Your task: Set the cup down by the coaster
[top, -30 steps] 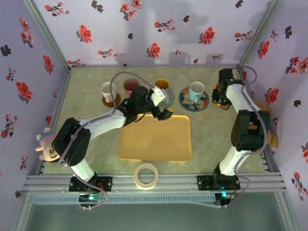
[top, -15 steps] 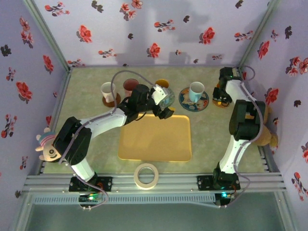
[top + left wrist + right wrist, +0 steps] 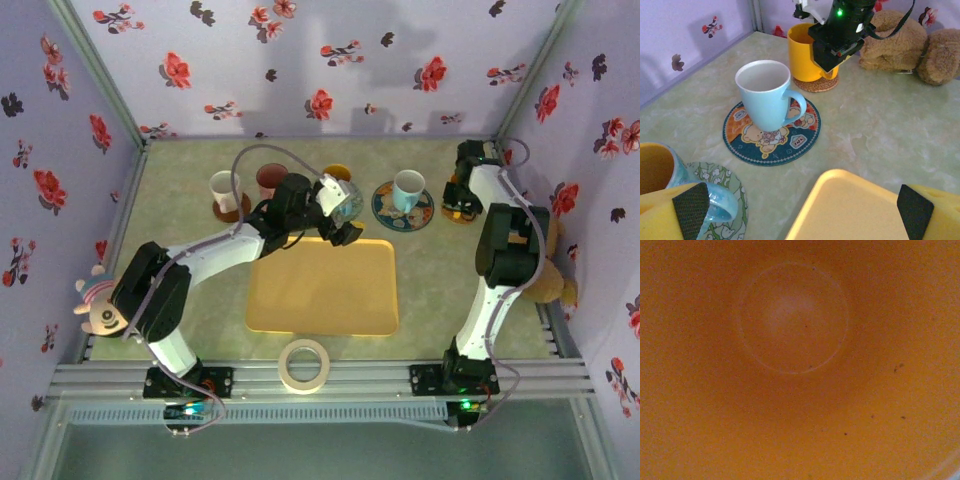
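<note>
Cup on woven coaster, far right; right gripper lowered above it, grip untellable, release likely pending; left gripper spread wide.

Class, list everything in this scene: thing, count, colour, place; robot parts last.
tray: one, yellow, table centre.
tape roll: one, cream, near edge.
cups: five, far row, left to right: white cup, maroon cup, blue mug, light blue cup, yellow cup.
coasters: four seen: brown coaster under white cup, floral coaster under blue mug, bear-print coaster under light blue cup, woven coaster under yellow cup.
teddy bear: one, brown, right edge.
plush toy: one, pale, left edge.
left gripper: one, yellow fingers, open, over tray's far edge.
right gripper: one, black, at yellow cup; opening unclear.
</note>
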